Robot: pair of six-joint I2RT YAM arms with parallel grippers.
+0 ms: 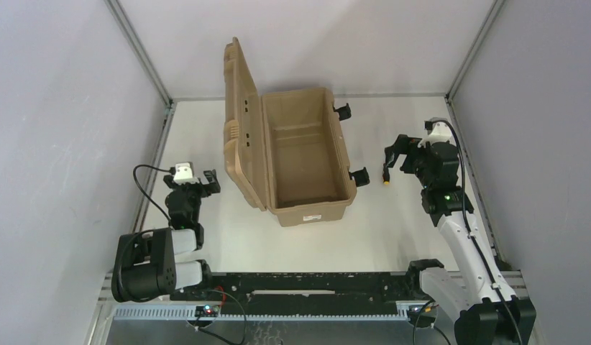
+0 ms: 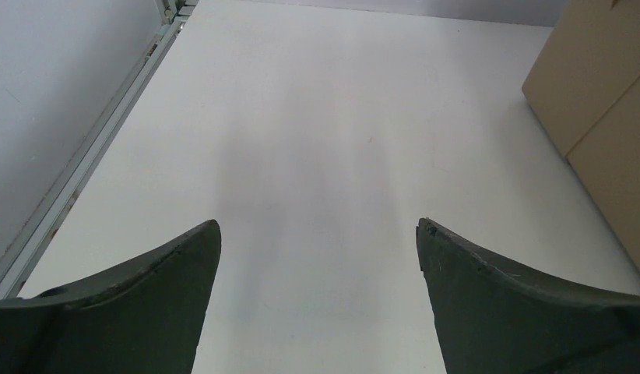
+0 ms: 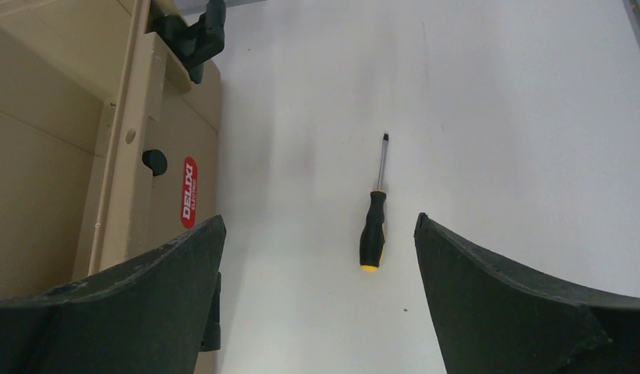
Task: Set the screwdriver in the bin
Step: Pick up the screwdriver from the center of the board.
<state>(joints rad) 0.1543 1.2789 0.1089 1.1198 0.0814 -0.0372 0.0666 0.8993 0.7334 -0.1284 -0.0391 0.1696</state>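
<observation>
Table (image 1: pixel 393 237): bin (image 1: pixel 307 144) at centre, lid open. Right pincer (image 3: pixel 317 218) wide, empty; left pincer (image 2: pixel 317 224) wide, empty, beyond bin's left side. Screwdriver (image 3: pixel 374 210) flat on table right of bin, just ahead of right pincer, shaft pointing away, yellow butt nearest. Right arm nearer. Red bin sticker (image 3: pixel 189 192) reads roughly "DELIXI"

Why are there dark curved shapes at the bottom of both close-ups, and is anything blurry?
Right wrist: those are the right fingers, close and dark; screwdriver sharp. Left wrist: left fingers, faint shadows on table. Top: even light, no glare.
</observation>
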